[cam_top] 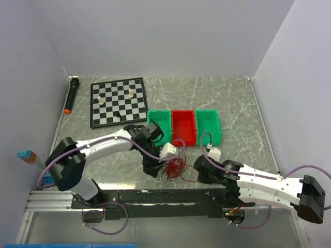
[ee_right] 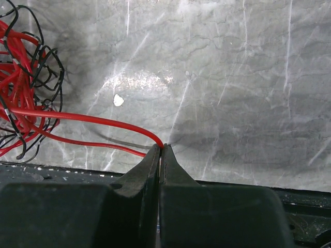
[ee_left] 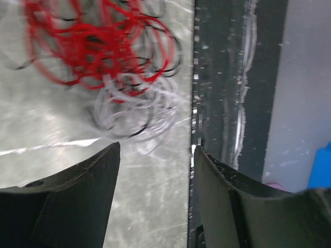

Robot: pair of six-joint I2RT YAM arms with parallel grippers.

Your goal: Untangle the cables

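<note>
The cables (cam_top: 173,169) are a small tangle of thin red, white and dark wires on the marble table near its front edge. In the left wrist view the cables (ee_left: 103,57) lie ahead of my open, empty left gripper (ee_left: 155,155), red loops above white ones. My left gripper (cam_top: 155,168) hangs just left of the tangle. My right gripper (ee_right: 162,148) is shut on a red wire (ee_right: 98,122) that runs left to the cables (ee_right: 23,98). In the top view my right gripper (cam_top: 199,173) sits right of the tangle.
Three bins stand behind the tangle: green (cam_top: 158,124), red (cam_top: 183,126), green (cam_top: 208,125). A chessboard (cam_top: 118,101) with a few pieces lies far left, a black marker (cam_top: 71,94) beside it. The black front rail (cam_top: 165,197) runs close to the cables.
</note>
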